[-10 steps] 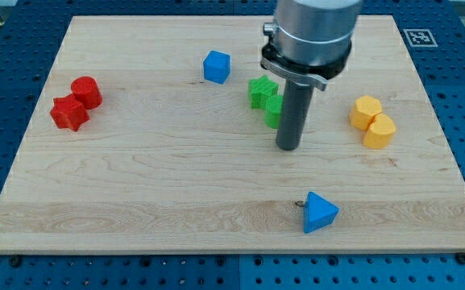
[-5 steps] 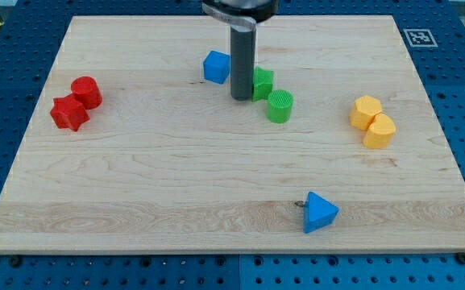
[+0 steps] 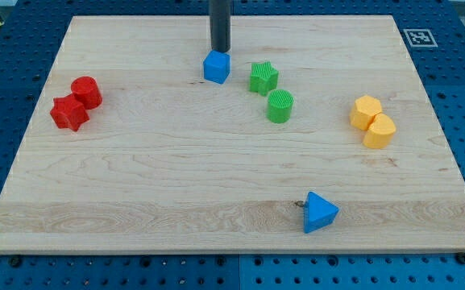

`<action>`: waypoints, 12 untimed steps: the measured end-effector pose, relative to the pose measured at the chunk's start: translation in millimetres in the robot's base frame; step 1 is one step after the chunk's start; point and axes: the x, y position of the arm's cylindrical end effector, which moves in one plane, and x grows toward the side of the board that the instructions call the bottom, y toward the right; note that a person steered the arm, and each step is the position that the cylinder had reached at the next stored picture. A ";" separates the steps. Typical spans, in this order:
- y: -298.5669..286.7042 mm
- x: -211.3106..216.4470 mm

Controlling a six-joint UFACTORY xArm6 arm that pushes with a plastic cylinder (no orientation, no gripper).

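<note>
My tip (image 3: 219,49) stands near the view's top, just above the blue cube (image 3: 216,67), touching or almost touching its upper edge. To the right of that cube lie a green star block (image 3: 263,78) and, below it, a green cylinder (image 3: 280,105). The rod rises out of the view's top edge.
A red cylinder (image 3: 86,91) and a red star block (image 3: 69,113) sit together at the view's left. Two yellow blocks (image 3: 367,110) (image 3: 379,131) touch at the right. A blue triangular block (image 3: 320,212) lies near the bottom edge of the wooden board (image 3: 135,185).
The rod has moved up and to the left, from beside the green blocks to just above the blue cube. Only the green blocks have visibly shifted.
</note>
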 end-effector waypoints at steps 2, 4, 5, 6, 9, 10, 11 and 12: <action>7.0 37.7; 7.0 40.5; 6.9 52.5; 6.9 53.8; -30.3 69.3; -26.9 94.7; -15.3 107.6; 0.8 117.8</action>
